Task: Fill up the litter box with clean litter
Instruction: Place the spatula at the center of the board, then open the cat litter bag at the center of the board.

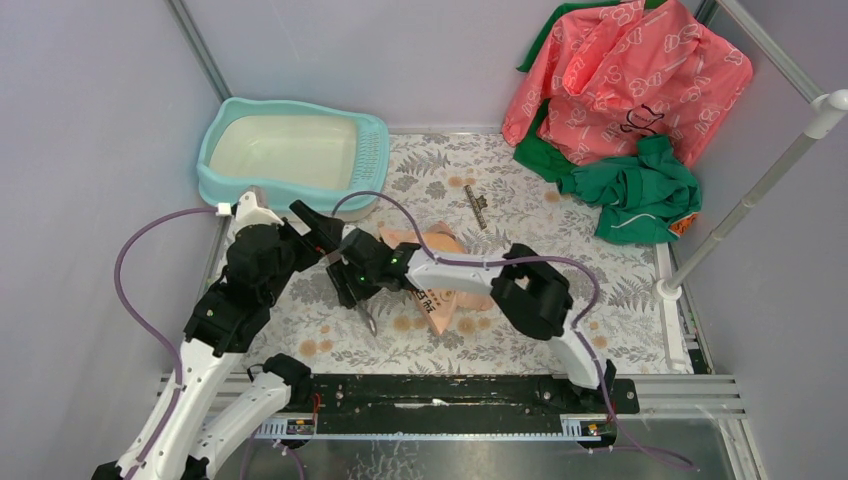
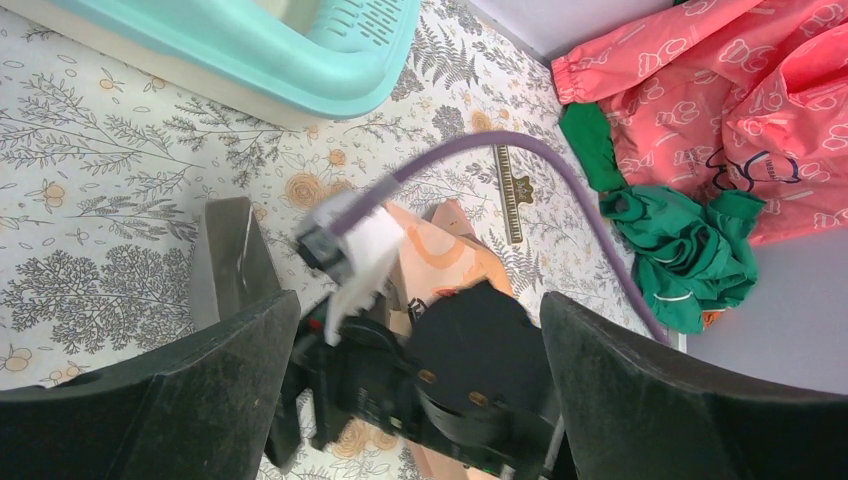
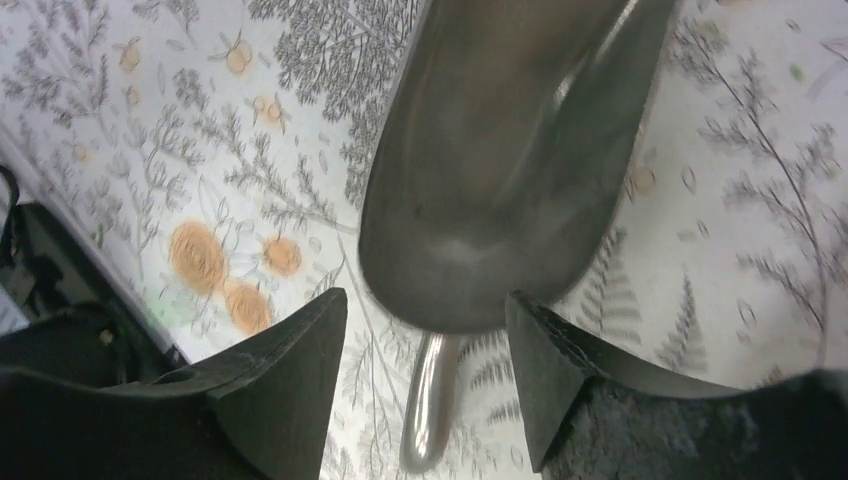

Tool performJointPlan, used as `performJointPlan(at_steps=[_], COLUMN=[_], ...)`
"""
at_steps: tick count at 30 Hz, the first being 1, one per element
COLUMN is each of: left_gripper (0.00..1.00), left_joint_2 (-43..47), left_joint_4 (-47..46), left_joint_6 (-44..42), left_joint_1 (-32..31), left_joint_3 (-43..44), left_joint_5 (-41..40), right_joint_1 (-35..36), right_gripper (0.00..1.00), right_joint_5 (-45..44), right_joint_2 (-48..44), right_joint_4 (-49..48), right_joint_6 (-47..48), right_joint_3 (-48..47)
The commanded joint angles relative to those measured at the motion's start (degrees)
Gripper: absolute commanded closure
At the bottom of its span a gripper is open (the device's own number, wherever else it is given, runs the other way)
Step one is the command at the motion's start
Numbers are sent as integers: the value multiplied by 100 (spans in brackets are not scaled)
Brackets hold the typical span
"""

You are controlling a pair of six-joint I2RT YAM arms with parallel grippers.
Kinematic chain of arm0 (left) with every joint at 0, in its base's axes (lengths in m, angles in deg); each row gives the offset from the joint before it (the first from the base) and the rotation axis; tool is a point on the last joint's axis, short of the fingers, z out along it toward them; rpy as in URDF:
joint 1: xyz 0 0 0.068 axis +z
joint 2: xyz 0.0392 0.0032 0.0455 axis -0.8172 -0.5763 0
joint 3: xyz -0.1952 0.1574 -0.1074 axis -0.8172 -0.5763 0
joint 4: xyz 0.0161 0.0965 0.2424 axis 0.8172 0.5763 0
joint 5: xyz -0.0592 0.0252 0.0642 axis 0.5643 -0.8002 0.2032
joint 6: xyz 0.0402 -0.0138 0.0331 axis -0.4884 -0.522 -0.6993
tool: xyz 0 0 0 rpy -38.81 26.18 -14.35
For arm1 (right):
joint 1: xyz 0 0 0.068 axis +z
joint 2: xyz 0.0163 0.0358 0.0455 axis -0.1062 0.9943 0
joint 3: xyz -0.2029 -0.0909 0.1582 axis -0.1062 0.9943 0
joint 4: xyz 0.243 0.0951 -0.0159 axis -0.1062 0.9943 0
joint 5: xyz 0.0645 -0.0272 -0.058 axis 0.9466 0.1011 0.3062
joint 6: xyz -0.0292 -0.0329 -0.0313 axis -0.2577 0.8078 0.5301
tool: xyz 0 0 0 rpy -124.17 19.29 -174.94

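The turquoise litter box [image 1: 372, 160] with a bare cream inner pan stands at the far left, and its slotted rim shows in the left wrist view [image 2: 345, 40]. No heap of clean litter is in view. A grey scoop [image 3: 500, 150] lies on the patterned mat. My right gripper [image 1: 356, 290] is open over it, and in the right wrist view the right gripper [image 3: 425, 300] has the handle [image 3: 430, 410] lying untouched between its jaws. My left gripper [image 1: 312, 226] is open and empty just above the right wrist; the left wrist view shows the left gripper [image 2: 418, 310] too.
A pink-orange printed bag [image 1: 445, 275] lies flat on the mat under the right arm. Pink and green clothes [image 1: 620, 90] are piled at the back right. A small dark strip [image 1: 477, 207] lies mid-mat. A white pole [image 1: 750, 195] stands at the right. Purple cables loop off both arms.
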Motion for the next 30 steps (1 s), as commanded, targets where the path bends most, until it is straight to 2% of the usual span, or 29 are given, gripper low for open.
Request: performJointPlan(at_steps=[1,11,14,22,26,30], left_gripper=[1,1,1,1,1,1], left_joint_2=[-6,-217,-299,-586,-632,-682], left_joint_4=[-157,-321,-448,-676,-728,-761], left_joint_6=[-182,-278,-274,-277,-257,-248], left_joint_1=[38,43,48,57,57,57], left_joint_3=[66,15,-72,-136,-170,-167], left_joint_5=[37,98,157,363,403,450], right_joint_1=[8,17,95,672,729,743], right_gripper=[33,28,26,27,28,29], right_joint_5=[-193,-1025,-1036,-2300,-2781,-3006], right_joint_2=[-1402,-4295,-4973,-5870,-6298,-6333], right_joint_4=[-347,-444,-497,-463,-1040,-1772], right_joint_6=[139,-203,-380,-945,-1438,-1779], right_joint_3=[757,3601,4364,5518,6243,6699])
